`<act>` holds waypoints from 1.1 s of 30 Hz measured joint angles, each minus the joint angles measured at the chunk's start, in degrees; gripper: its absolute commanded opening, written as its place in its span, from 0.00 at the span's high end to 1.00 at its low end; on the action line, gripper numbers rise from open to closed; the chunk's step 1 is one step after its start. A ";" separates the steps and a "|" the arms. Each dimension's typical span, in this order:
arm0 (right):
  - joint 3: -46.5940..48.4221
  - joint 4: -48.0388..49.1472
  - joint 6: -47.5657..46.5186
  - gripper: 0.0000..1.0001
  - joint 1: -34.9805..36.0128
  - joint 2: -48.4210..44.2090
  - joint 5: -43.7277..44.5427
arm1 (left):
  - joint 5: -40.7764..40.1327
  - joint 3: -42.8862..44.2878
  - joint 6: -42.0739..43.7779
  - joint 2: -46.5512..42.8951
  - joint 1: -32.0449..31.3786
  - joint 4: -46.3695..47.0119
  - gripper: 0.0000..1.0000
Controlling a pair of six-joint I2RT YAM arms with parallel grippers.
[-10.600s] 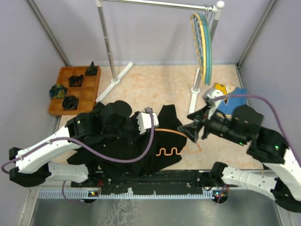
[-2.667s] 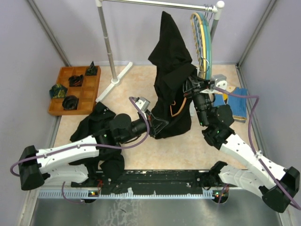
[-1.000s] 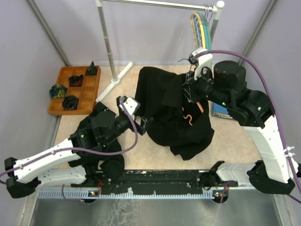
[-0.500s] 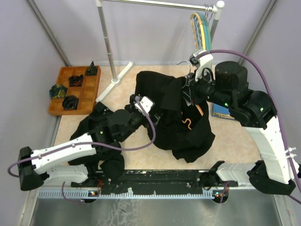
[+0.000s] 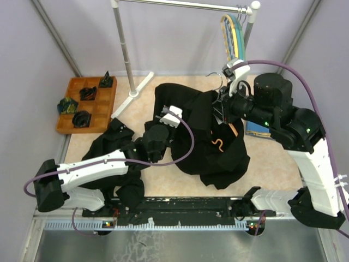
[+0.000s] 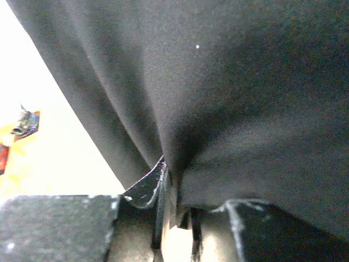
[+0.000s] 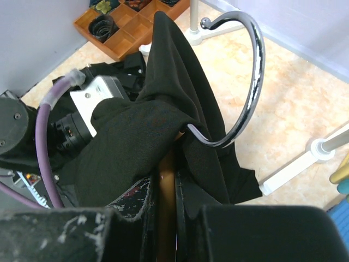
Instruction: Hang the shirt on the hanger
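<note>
Left pincer pinches the shirt, right pincer clamps the hanger, near the rack.

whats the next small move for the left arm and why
Probably ease the pinched fold away from the hook to draw cloth over the hanger. The left gripper pinches a fold of the shirt, the right gripper grips the hanger beside its neck, and part of an orange arm lies bare on the cloth.
</note>
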 measured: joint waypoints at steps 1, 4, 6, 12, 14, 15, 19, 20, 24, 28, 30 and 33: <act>-0.17 0.11 -0.44 1.00 0.00 -0.42 -0.09 | -0.92 0.00 0.04 -0.22 0.13 0.26 0.89; -1.14 0.48 -1.81 1.00 0.00 -2.10 -0.13 | -2.78 0.00 0.61 -1.11 1.05 0.31 1.00; -1.51 0.44 -2.73 1.00 0.00 -3.21 -0.13 | -3.39 0.13 1.03 -1.99 1.97 0.13 1.00; -2.27 0.35 -6.03 1.00 0.00 -5.92 -1.01 | -3.58 2.19 1.46 -6.86 7.17 -2.16 1.00; -3.15 0.11 -7.06 1.00 0.00 -6.73 -1.53 | -3.34 3.58 1.60 -8.39 9.07 -3.23 1.00; -3.82 -0.04 -7.74 1.00 0.00 -7.13 -1.95 | -3.08 4.55 1.73 -9.09 10.14 -4.13 1.00; -5.35 -0.59 -10.10 1.00 0.00 -8.00 -3.58 | -1.64 8.72 2.62 -10.03 13.42 -7.58 1.00; -5.60 -0.68 -10.54 1.00 0.00 -8.11 -3.91 | -1.29 9.55 2.78 -10.03 13.92 -8.31 1.00; -7.10 -1.55 -12.39 1.00 0.00 -8.96 -5.11 | 0.79 12.55 3.30 -9.94 16.20 -12.13 1.00; -7.50 -2.73 -13.70 1.00 0.00 -9.55 -5.99 | 2.80 15.32 3.34 -8.94 18.84 -16.06 1.00; -7.50 -3.04 -14.12 1.00 0.00 -9.86 -6.12 | 3.87 16.70 2.99 -8.15 20.02 -18.10 1.00; -7.65 -2.99 -14.49 1.00 0.00 -10.64 -6.21 | 5.40 18.67 2.14 -6.84 21.59 -21.16 1.00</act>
